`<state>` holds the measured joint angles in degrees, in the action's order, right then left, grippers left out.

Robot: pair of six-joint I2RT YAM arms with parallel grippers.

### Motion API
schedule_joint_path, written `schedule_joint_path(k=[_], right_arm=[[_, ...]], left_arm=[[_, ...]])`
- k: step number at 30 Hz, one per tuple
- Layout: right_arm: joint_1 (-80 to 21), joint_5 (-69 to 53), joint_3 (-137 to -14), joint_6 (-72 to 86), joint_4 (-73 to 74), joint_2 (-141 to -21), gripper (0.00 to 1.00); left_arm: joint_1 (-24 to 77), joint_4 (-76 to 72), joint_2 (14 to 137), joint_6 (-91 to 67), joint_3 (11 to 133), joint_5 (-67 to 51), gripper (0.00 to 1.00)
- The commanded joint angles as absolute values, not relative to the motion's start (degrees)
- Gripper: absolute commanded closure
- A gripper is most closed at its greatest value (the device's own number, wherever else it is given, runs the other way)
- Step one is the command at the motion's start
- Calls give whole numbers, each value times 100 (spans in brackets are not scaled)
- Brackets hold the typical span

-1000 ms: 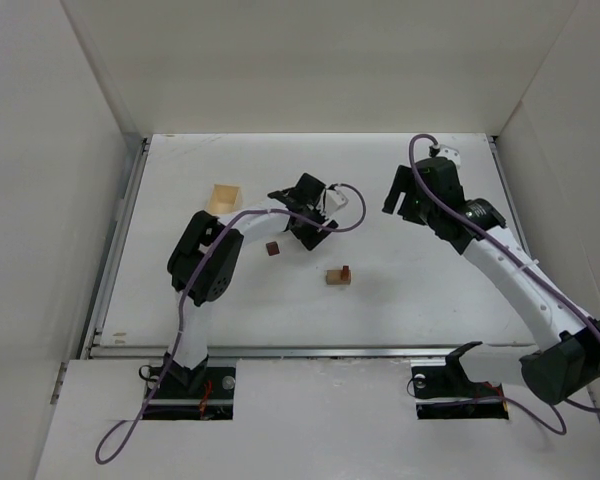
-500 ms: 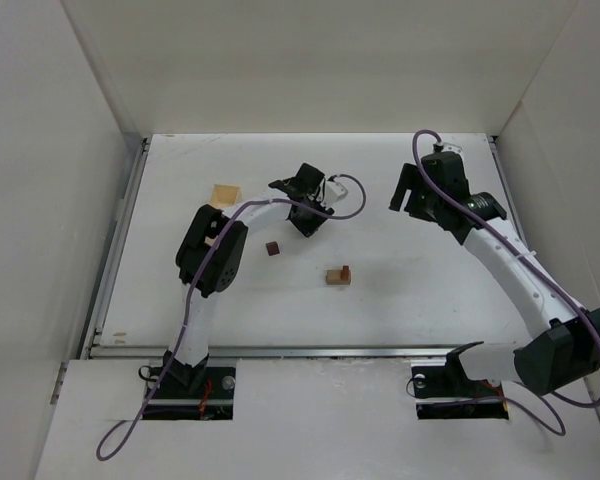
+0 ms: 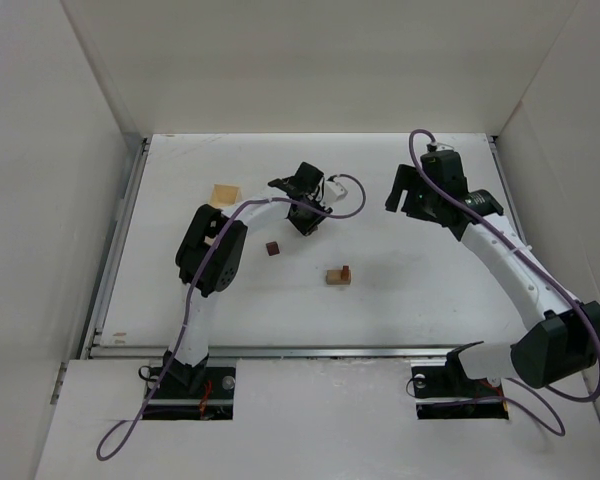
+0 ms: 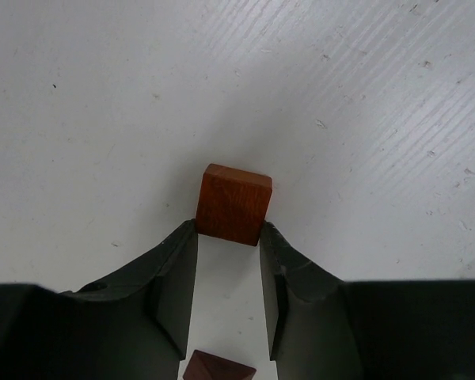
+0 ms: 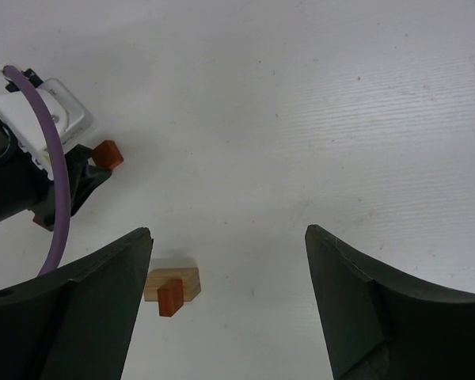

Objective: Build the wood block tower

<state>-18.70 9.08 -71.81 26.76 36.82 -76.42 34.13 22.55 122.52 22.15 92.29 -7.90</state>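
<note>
- Left gripper (image 4: 228,236) has edged away from the bases, clamped narrowly on a reddish-orange cube (image 4: 233,204).
- Right gripper (image 5: 228,237) hangs wide open.
- Tan oblong (image 3: 333,277), a red cube (image 3: 345,270) on it, sits centrally; dark brown cube (image 3: 272,248) lies nearby, apart.

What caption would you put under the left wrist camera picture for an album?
Left gripper pinches a reddish-orange block over the white table.

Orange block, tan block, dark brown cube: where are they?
orange block (image 4: 233,204), left wrist view, broad face.
tan block (image 5: 189,279), right wrist view, top face.
dark brown cube (image 3: 272,248), top external view, top face.
</note>
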Motion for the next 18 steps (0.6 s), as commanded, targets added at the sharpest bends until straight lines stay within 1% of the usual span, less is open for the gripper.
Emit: schedule_joint_path(k=[1,2,3,5,9,13,18], right_arm=[[-1828,704,-7339,2584,3419,-7506,16],[-1828,703,-7339,2584,3419,-7506,16],[-1828,651,-7287,2584,3419,-7454,16],[-1828,598,-7217,2584,3419,-7453,16],[-1828,545,-7216,2584,3419,-7400,16],[-1828,545,-7216,2637,3419,-7348,16],[-1828,598,-7216,2742,3419,-7243,16]], left_arm=[[3393,2294,12208,2460,9439,-748,91],[3393,2294,12138,2539,9361,-747,71],[3393,2233,12138,2618,9247,-660,64],[3393,2093,12085,2891,9193,-572,54],[3393,1969,12085,3251,9123,-571,50],[3393,2048,12138,3454,9237,-773,50],[3393,2276,12190,3507,9097,-975,63]])
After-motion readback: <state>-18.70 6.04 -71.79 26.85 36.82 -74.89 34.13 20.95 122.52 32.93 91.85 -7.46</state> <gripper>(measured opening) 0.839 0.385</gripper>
